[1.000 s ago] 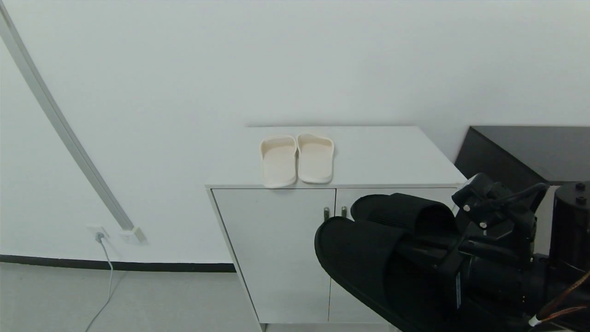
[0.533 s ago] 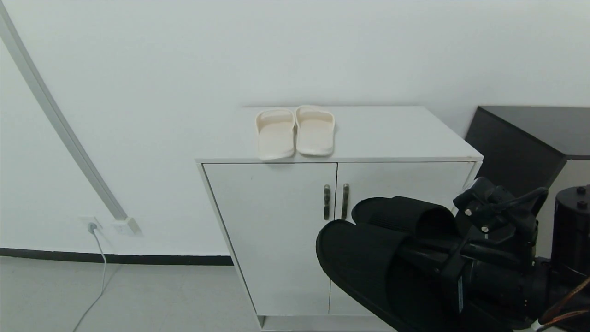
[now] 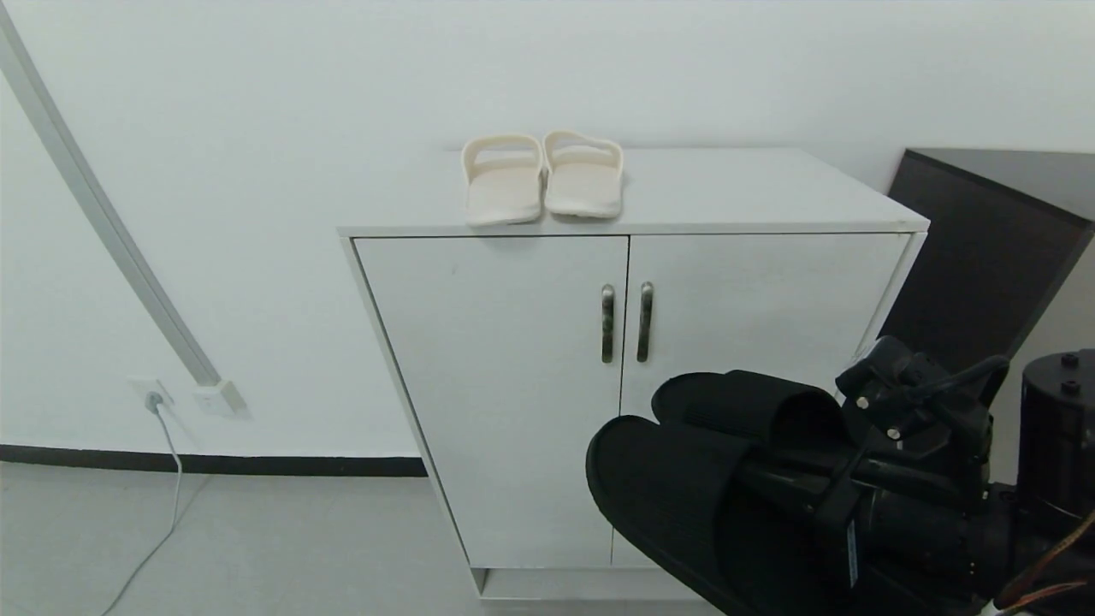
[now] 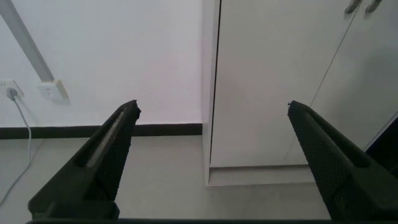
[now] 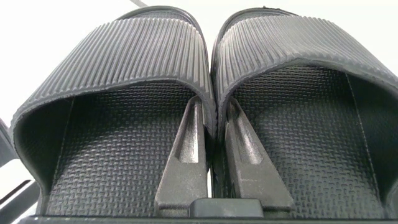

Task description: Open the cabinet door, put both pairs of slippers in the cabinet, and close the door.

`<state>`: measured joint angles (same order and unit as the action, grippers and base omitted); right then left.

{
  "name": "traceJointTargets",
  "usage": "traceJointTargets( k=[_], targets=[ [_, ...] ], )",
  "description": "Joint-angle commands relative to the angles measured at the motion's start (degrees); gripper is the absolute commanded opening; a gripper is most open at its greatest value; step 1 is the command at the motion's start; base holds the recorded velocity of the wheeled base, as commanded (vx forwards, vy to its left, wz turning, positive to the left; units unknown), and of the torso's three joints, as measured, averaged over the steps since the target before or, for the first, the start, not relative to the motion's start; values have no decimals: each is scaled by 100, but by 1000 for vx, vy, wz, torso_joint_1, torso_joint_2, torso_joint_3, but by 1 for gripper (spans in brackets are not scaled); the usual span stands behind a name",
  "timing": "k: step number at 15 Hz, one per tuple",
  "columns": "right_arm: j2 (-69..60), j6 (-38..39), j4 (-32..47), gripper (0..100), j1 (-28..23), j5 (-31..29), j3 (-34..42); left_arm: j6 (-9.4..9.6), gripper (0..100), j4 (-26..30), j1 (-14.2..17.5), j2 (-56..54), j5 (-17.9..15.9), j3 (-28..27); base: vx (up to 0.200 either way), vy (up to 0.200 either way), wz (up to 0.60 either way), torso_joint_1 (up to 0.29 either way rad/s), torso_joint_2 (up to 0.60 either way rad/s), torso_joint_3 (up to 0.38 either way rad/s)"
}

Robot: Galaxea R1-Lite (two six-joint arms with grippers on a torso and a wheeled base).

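Cabinet (image 3: 513, 411): both doors are shut. The left door (image 3: 496, 385) and right door (image 3: 753, 299) meet at the centre seam. The two handles (image 3: 626, 322) are slim upright bars, side by side either side of that seam in the upper half of the doors, with their long axis vertical.

Cream slippers (image 3: 543, 175): one pair, resting on the cabinet top near its front edge, toes towards the wall, the two touching or just beside each other.

Black slippers (image 3: 710, 479): the second pair, held off the floor in front of the lower right door. The right jaws are closed narrow between the pair, each finger inside one slipper, pinching the two adjoining inner walls together (image 5: 214, 124).

Left jaws: spread wide and holding nothing. The left wrist view looks between them at the cabinet's lower left corner (image 4: 214, 168), the floor (image 4: 155, 186) and the wall (image 4: 124, 56).

Assessment: the door is not yet opened and neither pair is inside. The handles lie ahead of and above both arms. The right arm is loaded, so the free left arm is the likely one for the pull. It would have to rise and swing towards the centre seam, with its jaws set across the vertical bar.
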<state>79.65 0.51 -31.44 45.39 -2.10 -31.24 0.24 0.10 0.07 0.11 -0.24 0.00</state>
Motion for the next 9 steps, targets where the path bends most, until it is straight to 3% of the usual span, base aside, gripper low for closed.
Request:
traceJointTargets(
  k=[1,9],
  targets=[
    [15,2,-11,0,23,-1,22,2,100,-1,1,-2,-2,0,0,0,0,-119,456,334],
    [42,-25,-11,0,23,-1,22,46,100,-1,1,-2,-11,0,0,0,0,-76,450,368]
  ],
)
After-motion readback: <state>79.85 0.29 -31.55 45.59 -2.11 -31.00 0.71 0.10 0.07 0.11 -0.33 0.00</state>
